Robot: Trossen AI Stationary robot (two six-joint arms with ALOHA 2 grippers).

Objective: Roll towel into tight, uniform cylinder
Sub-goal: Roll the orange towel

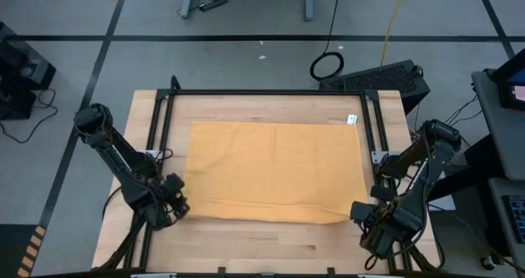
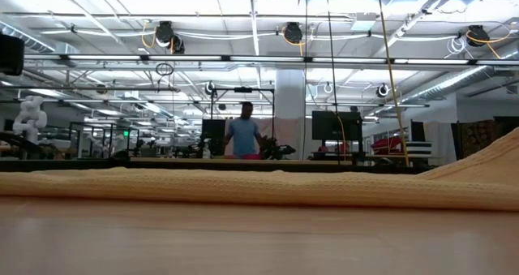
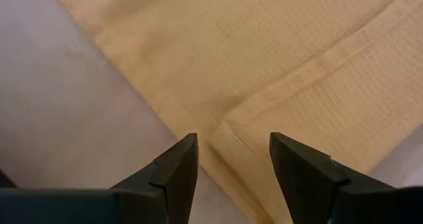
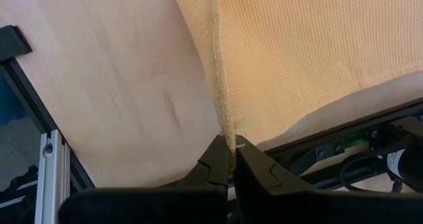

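The left gripper (image 1: 175, 198) sits low over the near left corner of the towel (image 1: 275, 170), its arm reaching in from the left side of the table (image 1: 246, 249). From its wrist camera the two dark fingers (image 3: 178, 168) stand spread apart, with the towel's folded corner lying in the gap between them; they are not pressed on the cloth.

The towel itself is a mustard-yellow rectangle spread mostly flat across the middle of the wooden table, inside the black frame (image 1: 271, 93) that runs round the work area. A narrow strip along its near edge is turned over on itself. A small white label (image 1: 352, 120) shows at its far right corner. From table height the cloth reads as a long low band across the table, rising up at the right.

The right gripper (image 1: 362, 211) is at the near right corner of the towel. Its jaws are pressed together on the hem, pinching the edge of the cloth so that the corner is lifted off the wood.

Far behind the table a person (image 2: 243, 135) stands in the room.
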